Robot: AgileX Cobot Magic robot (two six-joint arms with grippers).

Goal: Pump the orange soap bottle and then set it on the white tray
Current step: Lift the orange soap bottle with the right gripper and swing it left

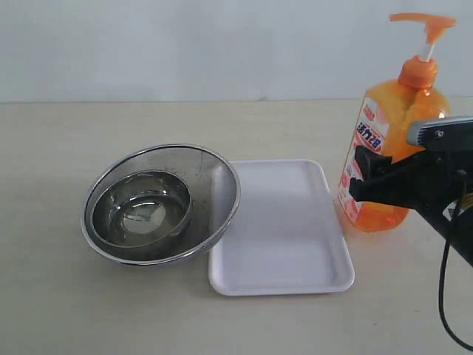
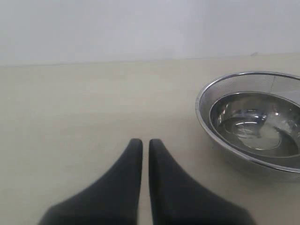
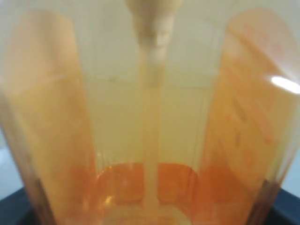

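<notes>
Orange soap bottle (image 1: 395, 118) is lifted upright, clasped by the right gripper (image 1: 369, 181), white tray (image 1: 288, 222) just beside it, toward the left arm.

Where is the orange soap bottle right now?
The orange soap bottle is at the exterior view's far right, held up off the table just right of the white tray, the right pincer around its body.

Lab-style robot test bench: bare beige table (image 1: 74, 310), blank white wall (image 1: 185, 44) at 12 o'clock. Black robot arm (image 1: 436, 185) trailing a loose cable (image 1: 442, 288) enters at 4 o'clock. Few household props set out: nested steel bowls (image 1: 214, 192) at 9 o'clock, white tray (image 1: 295, 237) centre, orange soap bottle (image 1: 399, 111) at 2 o'clock.
</notes>
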